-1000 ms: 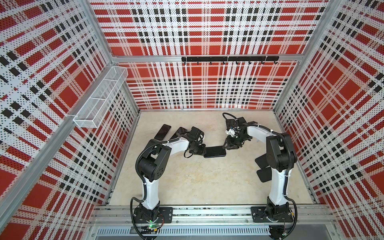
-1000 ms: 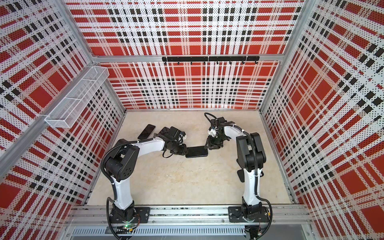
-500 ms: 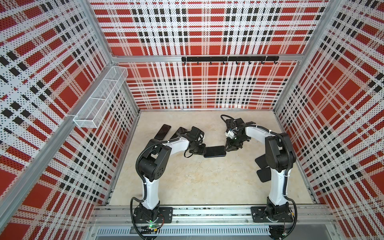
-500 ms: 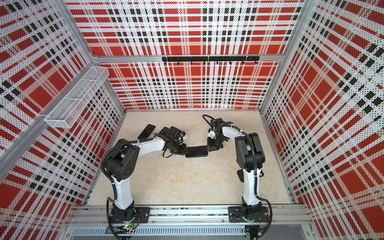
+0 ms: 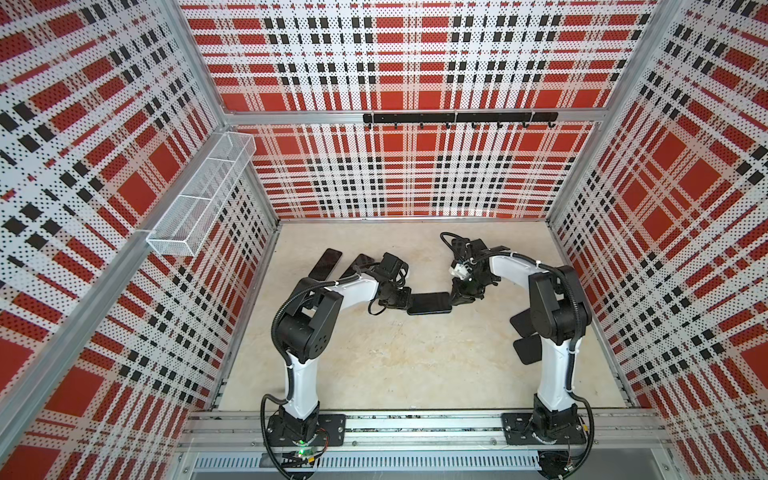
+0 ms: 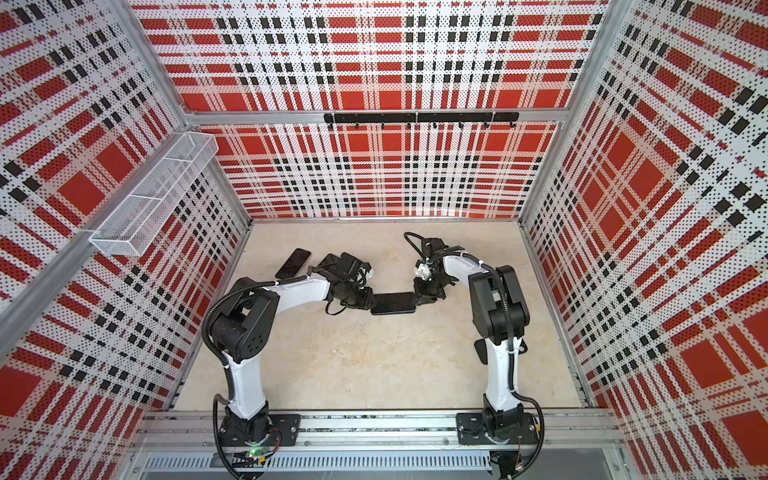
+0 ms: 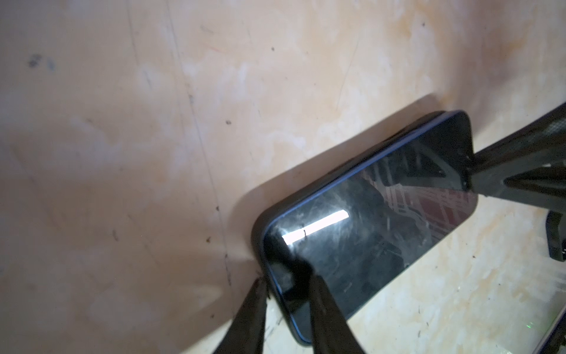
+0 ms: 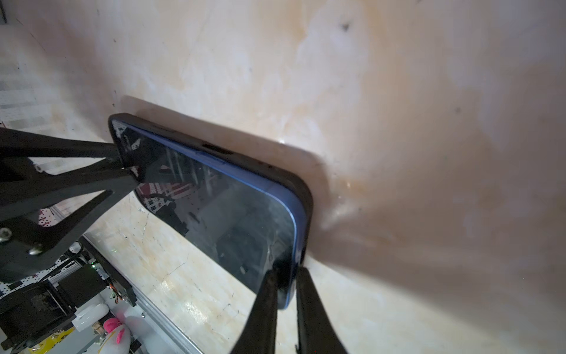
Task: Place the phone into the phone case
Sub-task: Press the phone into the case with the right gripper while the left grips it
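The phone (image 5: pixel 429 303) (image 6: pixel 392 303), with a dark screen and a blue edge, lies flat in the black phone case (image 8: pixel 307 196) (image 7: pixel 258 225) at mid-table. In the right wrist view the blue edge shows above the case's rim along one long side. My left gripper (image 5: pixel 409 301) (image 7: pixel 286 285) is shut on the phone's left end, one finger over the screen and one outside the case. My right gripper (image 5: pixel 453 297) (image 8: pixel 288 272) is shut on the right end, pinching screen and case. Each wrist view shows the other gripper at the far end.
Two more dark phones (image 5: pixel 325 264) (image 5: pixel 358 266) lie at the back left behind the left arm. Two black cases (image 5: pixel 524 324) (image 5: pixel 528 349) lie beside the right arm's base. A wire basket (image 5: pixel 199 199) hangs on the left wall, and a hook rail (image 5: pixel 457 118) runs along the back wall.
The right gripper has shifted slightly left and closed onto the phone's right end. The left gripper and the phone have stayed where they were.
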Robot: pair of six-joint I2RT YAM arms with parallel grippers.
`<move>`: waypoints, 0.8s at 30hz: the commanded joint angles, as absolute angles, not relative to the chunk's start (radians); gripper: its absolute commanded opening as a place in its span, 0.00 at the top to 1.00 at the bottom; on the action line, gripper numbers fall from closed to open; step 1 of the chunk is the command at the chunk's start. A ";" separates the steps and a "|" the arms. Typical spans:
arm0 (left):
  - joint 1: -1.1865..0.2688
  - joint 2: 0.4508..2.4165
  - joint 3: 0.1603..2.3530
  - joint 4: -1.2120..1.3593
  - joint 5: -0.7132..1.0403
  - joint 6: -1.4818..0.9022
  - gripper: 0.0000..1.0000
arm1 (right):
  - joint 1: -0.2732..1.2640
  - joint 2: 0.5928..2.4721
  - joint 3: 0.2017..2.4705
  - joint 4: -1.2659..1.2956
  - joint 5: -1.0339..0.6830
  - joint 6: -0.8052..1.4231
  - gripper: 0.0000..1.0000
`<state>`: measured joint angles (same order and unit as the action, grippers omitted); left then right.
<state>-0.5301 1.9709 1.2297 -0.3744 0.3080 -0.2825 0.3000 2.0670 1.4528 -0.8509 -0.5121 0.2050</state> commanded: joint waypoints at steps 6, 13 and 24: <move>-0.533 2.029 1.205 -0.404 0.306 -0.288 0.68 | 0.384 2.093 1.381 -0.838 -0.548 0.221 0.87; -0.532 2.028 1.201 -0.394 0.322 -0.297 0.67 | 0.451 2.144 1.300 -0.813 -0.509 0.257 0.87; -0.532 2.033 1.195 -0.376 0.358 -0.315 0.67 | 0.515 2.200 1.165 -0.730 -0.386 0.393 0.90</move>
